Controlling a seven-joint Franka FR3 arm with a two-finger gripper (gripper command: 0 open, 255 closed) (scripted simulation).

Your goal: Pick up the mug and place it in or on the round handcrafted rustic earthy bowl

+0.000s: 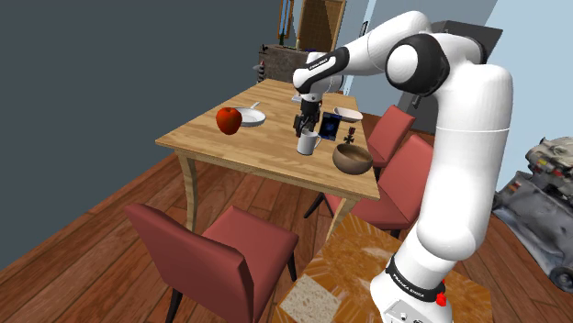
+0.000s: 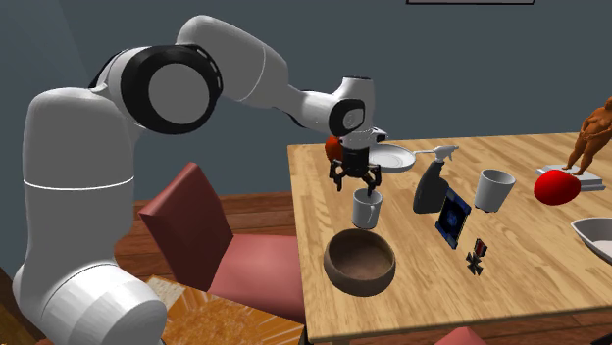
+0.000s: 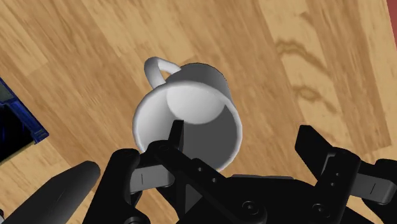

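Observation:
A white mug stands upright on the wooden table, near the edge facing the arm. My black gripper hangs open just above it. In the wrist view one finger sits over the mug's mouth and the other finger lies outside its wall, on the side away from the handle. Nothing is held. The round brown bowl rests beside the mug, by the same table edge.
A white plate and red apple lie beyond the mug. A dark spray bottle, blue box, second white cup and figurine crowd the tabletop. Red chairs ring the table.

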